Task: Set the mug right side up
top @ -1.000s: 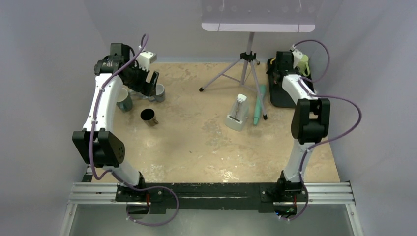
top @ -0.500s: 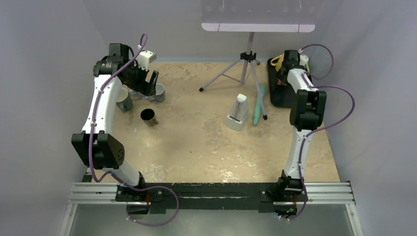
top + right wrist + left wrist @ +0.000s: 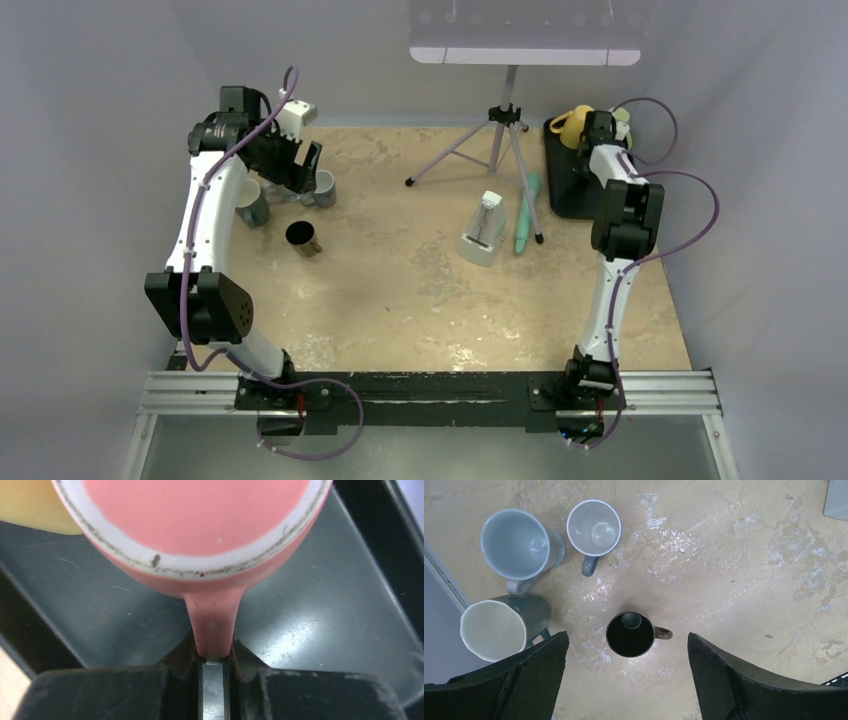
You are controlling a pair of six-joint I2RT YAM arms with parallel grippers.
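The right end effector (image 3: 212,662) is clenched on the handle (image 3: 214,617) of the pink mug (image 3: 195,515), pinching it thin between the two fingers. The mug's flat pink base faces the wrist camera, ringed by a bare white foot with a few dark specks, so it is still not right side up. It sits over the dark tray (image 3: 325,625) at the far right corner of the desk (image 3: 400,290); whether it touches the tray I cannot tell. A yellow mug (image 3: 570,124) is just beside it on the left.

The left end effector (image 3: 629,677) is released, fingers wide apart, above four upright mugs at the far left: a grey one (image 3: 516,550), a white one (image 3: 594,528), a teal one (image 3: 499,627) with a cream inside, and a black one (image 3: 630,634).
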